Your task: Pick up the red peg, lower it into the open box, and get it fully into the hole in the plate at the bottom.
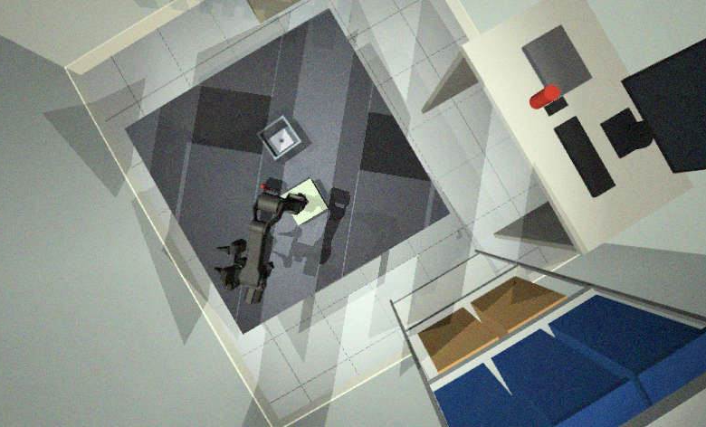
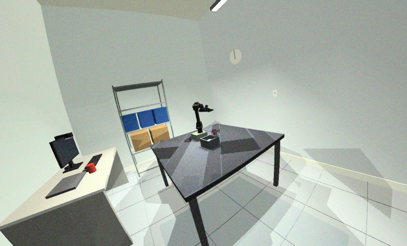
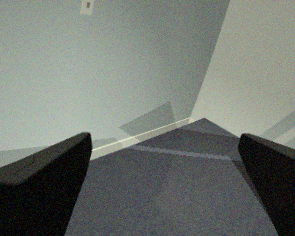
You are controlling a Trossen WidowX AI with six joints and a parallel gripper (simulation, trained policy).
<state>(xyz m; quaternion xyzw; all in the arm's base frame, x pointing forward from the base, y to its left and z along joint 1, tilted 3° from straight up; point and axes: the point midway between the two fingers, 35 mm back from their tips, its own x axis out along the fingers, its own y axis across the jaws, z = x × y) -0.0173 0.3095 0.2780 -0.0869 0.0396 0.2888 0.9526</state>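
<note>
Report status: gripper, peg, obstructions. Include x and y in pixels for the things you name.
Gripper (image 1: 220, 259) (image 2: 212, 109) (image 3: 168, 141) open, raised, nothing between fingers. Red peg (image 1: 264, 186) (image 2: 214, 133) outside open box (image 1: 267, 147) (image 2: 207, 144). Nothing seen covering box; peg's surroundings too small to judge.

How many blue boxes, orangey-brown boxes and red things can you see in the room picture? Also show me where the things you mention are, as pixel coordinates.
Blue boxes (image 2: 129, 122) (image 1: 562, 374): 3
Orangey-brown boxes (image 2: 141, 140) (image 1: 459, 339): 2
Red things, the peg (image 2: 214, 133) (image 1: 263, 186) and the mug (image 2: 91, 168) (image 1: 544, 97): 2
Total: 7

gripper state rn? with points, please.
Gripper (image 1: 222, 260) (image 2: 212, 109) (image 3: 168, 141): open, fingers wide apart, nothing between them.
</note>
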